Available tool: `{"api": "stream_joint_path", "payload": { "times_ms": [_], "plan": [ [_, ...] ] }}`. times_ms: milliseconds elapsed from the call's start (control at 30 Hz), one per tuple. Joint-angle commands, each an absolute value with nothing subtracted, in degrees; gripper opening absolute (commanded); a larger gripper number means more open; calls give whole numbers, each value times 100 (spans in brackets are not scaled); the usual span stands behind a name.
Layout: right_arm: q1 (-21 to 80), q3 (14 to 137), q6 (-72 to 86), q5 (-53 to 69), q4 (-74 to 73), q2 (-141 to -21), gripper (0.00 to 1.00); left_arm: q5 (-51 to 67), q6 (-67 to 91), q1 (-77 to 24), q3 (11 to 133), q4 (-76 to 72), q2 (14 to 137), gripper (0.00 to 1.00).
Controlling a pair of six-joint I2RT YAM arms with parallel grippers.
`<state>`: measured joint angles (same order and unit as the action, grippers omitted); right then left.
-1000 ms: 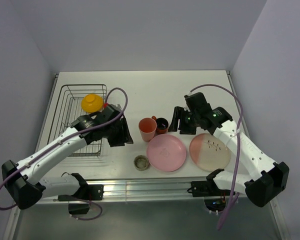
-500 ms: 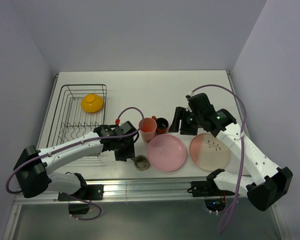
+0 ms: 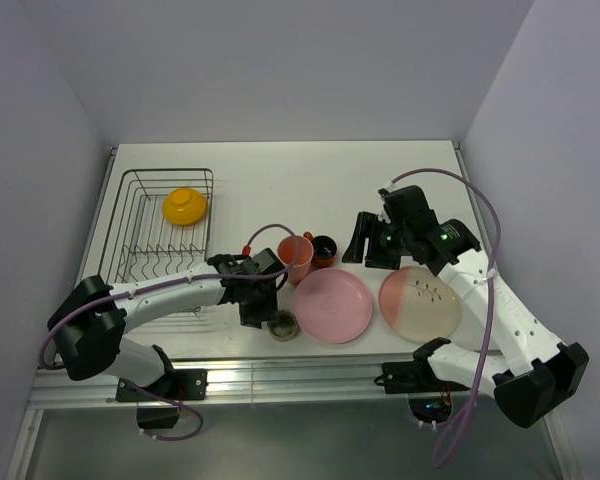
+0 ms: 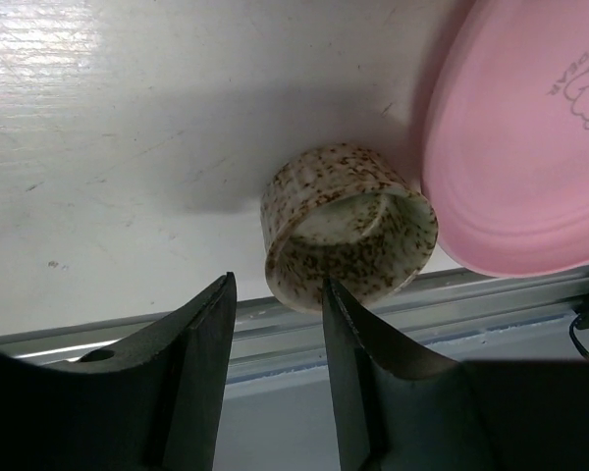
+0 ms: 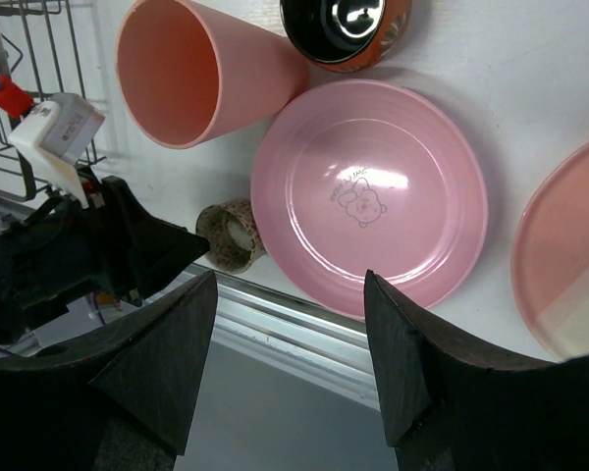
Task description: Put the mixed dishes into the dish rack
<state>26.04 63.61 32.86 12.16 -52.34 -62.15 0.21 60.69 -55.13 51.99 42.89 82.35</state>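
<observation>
The small speckled beige cup [image 3: 281, 324] stands near the table's front edge, left of the pink plate [image 3: 332, 305]. My left gripper [image 3: 263, 305] is low beside it and open. In the left wrist view the speckled cup [image 4: 348, 226] sits just past the fingertips of the left gripper [image 4: 278, 294], not between them. The pink tumbler [image 3: 296, 256] and dark red-brown cup [image 3: 324, 248] stand behind the pink plate. My right gripper [image 3: 365, 240] hovers open to their right, holding nothing. The pink-and-cream plate [image 3: 420, 303] lies to the right. The orange-yellow bowl [image 3: 185, 205] rests upside down in the dish rack [image 3: 140, 250].
A metal rail [image 3: 310, 375] runs along the table's front edge, close to the speckled cup. The right wrist view shows the tumbler [image 5: 191, 74], the pink plate [image 5: 370, 196], the speckled cup [image 5: 231, 235] and my left gripper's black fingers [image 5: 128, 250].
My left arm has swung from the rack's right side toward the front edge and come down beside the speckled cup. The right gripper has barely moved.
</observation>
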Motion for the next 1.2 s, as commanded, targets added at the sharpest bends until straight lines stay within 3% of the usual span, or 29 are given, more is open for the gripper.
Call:
{"api": "stream_joint_path", "payload": {
  "times_ms": [0,600,667,700,933,1167],
  "plan": [
    [2514,6434,3155,1266,-5317,-5986,69,123,6012,-5555,5124,4017,8323,46],
    [2487,6372,3278,1336,-5300,-5810,69,237,5924,-5563,4825,3621,8429,26],
    [2487,6372,3278,1371,-5300,-5801,69,220,5906,-5563,4843,3639,8394,5],
    [2487,6372,3278,1406,-5300,-5809,69,185,5906,-5563,4878,3726,8367,0],
    [2496,6512,3103,2205,-5221,-6011,70,35,5985,-5563,5071,4551,7533,0],
    [2575,7460,2962,2987,-5440,-6258,72,123,5977,-5563,5966,5054,6357,0]
  ]
}}
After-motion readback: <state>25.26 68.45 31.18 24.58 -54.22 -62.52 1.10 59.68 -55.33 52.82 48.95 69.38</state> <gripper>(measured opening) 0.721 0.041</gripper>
